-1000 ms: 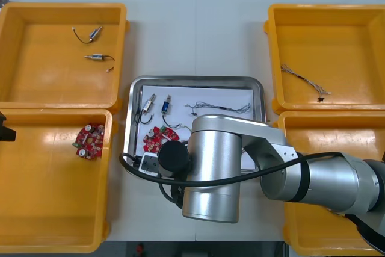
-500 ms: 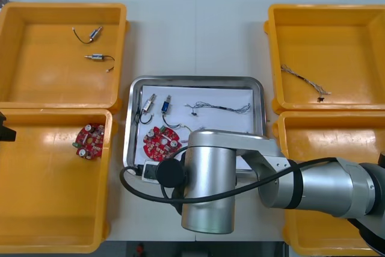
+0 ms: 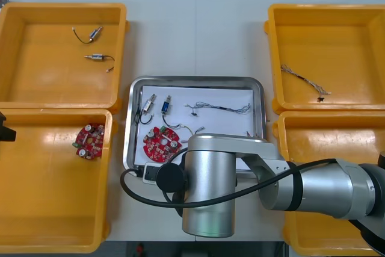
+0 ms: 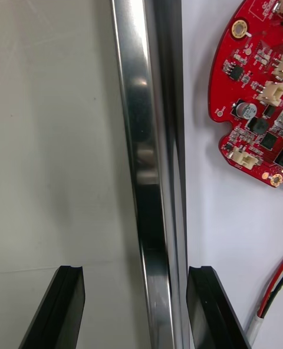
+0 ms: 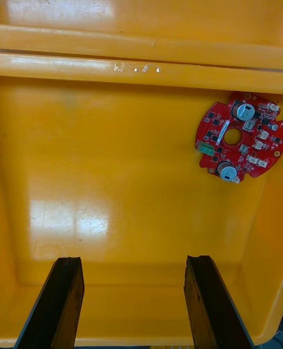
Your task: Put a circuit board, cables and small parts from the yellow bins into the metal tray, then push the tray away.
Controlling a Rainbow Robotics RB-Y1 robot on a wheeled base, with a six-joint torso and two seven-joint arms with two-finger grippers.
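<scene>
Right end effector (image 4: 135,273) is down at the tray (image 4: 138,148) and released: fingers (image 4: 66,308) stand wide apart, straddling the shiny near rim. One is outside the tray over the tabletop (image 4: 53,119), the other inside over the white liner. Nothing is pinched; whether the inner pad touches the rim, I can't tell.

From above, the right arm (image 3: 207,191) comes in from the tray's right, forearm lying low across the near right bin (image 3: 337,117). Its thick silver wrist section points steeply down over the tray's near edge, covering the end effector beneath it.

Inside the tray, a board (image 3: 161,141) lies at the near left, just past the inner finger. Two small parts (image 3: 150,101) sit in the tray's far left corner, and a cable (image 3: 219,108) stretches along its far side.

Left of the tray, the left end effector (image 5: 132,263) hangs over the near left bin (image 5: 141,69), fingers spread, holding nothing. A spare board (image 5: 239,145) lies flat on the bin floor ahead of it. Far left of the tray, two more parts (image 3: 95,33) lie in their bin; far right, a loose cable (image 3: 304,80) in its bin.
</scene>
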